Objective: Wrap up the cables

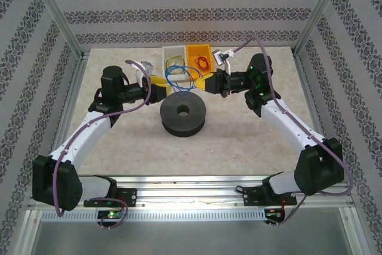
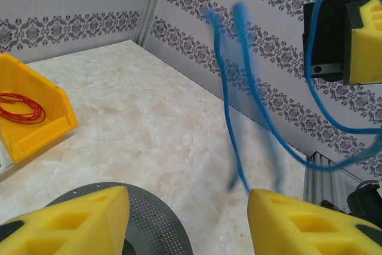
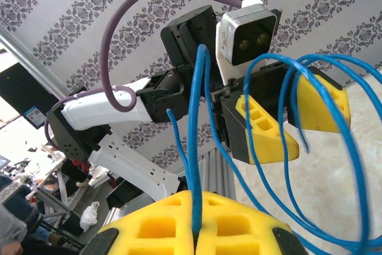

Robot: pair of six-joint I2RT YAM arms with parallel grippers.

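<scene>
Blue cable [image 3: 196, 147] tight in R end effector [image 3: 194, 231]; L end effector [image 2: 188, 207] wide; bare table [image 1: 119, 141] round spool [image 1: 172, 120].

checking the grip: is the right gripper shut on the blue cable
Shut: right gripper closed tight, blue cable pinched in the seam.

Soft, even light is falling from above onto the table [image 1: 256, 147], and the black spool [image 1: 183, 115] is casting only a faint shadow toward the near edge. The metal rail [image 1: 197, 207] along that edge is glaring almost white. In the left wrist view the blue cable [image 2: 227, 108] is smearing into hazy streaks (the wallpaper behind is showing sharper), and the yellow fingers [image 2: 77, 225] of the left gripper [image 2: 189, 201] are sitting out of focus. In the right wrist view the middle of the left edge is washing out pale.
</scene>
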